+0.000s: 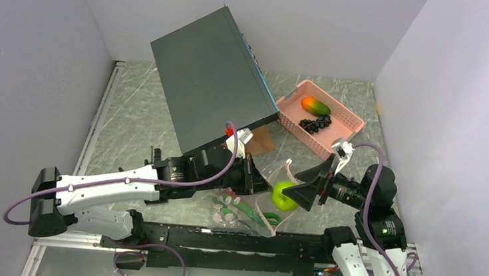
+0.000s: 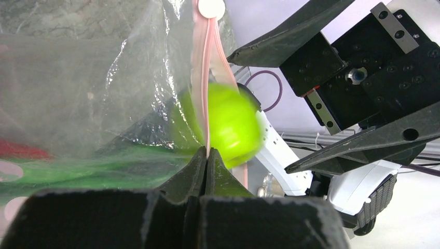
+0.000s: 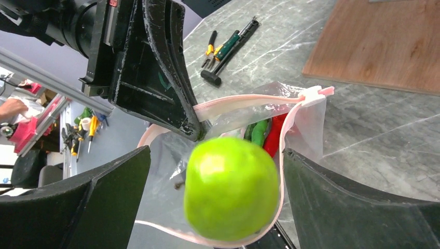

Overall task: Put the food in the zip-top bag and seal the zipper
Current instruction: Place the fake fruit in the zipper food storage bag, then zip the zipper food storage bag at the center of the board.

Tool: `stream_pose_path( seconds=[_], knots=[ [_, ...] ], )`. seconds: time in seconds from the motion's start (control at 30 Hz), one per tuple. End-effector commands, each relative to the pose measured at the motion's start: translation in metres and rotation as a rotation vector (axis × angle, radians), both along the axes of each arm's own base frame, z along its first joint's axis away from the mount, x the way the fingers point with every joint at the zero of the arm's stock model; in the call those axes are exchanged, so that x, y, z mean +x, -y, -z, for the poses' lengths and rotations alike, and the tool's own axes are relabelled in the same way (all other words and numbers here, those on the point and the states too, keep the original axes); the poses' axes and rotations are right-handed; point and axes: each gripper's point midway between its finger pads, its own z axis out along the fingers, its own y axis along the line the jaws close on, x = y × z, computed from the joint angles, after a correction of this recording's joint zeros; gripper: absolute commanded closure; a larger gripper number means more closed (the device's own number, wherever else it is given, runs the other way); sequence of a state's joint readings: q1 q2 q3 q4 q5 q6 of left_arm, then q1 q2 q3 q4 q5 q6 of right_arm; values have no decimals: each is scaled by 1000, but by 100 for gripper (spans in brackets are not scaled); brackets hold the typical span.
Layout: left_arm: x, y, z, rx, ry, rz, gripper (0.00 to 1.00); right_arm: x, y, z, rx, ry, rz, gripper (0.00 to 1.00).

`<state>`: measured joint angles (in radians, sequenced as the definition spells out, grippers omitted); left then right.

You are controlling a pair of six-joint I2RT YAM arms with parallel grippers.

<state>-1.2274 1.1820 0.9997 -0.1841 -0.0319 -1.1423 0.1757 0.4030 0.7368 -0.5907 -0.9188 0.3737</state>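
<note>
My left gripper [image 2: 206,151] is shut on the zipper [image 2: 202,78], the pale pink strip, and holds the mouth of the clear zip-top bag [image 2: 78,93] up and open. Green pods [image 2: 78,168] and a red piece [image 2: 21,150] lie inside the bag. My right gripper [image 3: 216,151] stands open at the bag's mouth. The lime-green round fruit [image 3: 231,187] is blurred between its fingers, with a gap on each side, inside the loop of the zipper [image 3: 244,101]. From above, the fruit [image 1: 283,195] sits between both grippers. More food, a mango [image 1: 315,105] and black grapes [image 1: 315,124], lies in the pink basket.
The pink basket [image 1: 356,124] stands at the back right. A big dark grey box [image 1: 214,75] leans over the table's middle, with a wooden board [image 1: 263,139] under its edge. Hand tools [image 3: 228,46] lie beyond the bag.
</note>
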Motion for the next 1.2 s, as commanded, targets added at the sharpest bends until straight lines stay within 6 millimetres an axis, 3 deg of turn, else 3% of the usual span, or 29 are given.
stream_pose_path(
  seconds=[0.0, 0.3, 0.53, 0.67, 0.77, 0.9, 1.17],
  knots=[
    [3, 5, -35, -92, 53, -6, 100, 6, 1, -7, -14, 38, 6, 0],
    [1, 0, -28, -65, 59, 6, 100, 25, 9, -15, -42, 6, 123, 1],
    [-6, -16, -27, 52, 138, 72, 100, 48, 15, -45, -50, 76, 202, 6],
    [-13, -27, -29, 142, 182, 144, 100, 64, 4, -56, 12, 81, 155, 10],
    [-29, -29, -32, 154, 207, 256, 100, 63, -11, -68, 96, 144, 39, 13],
    [-42, -33, -41, 138, 244, 350, 100, 48, -22, -82, 192, 332, -95, 9],
    [-52, -67, -56, 150, 369, 414, 100, 34, -32, -89, 236, 448, -244, 7]
  ],
)
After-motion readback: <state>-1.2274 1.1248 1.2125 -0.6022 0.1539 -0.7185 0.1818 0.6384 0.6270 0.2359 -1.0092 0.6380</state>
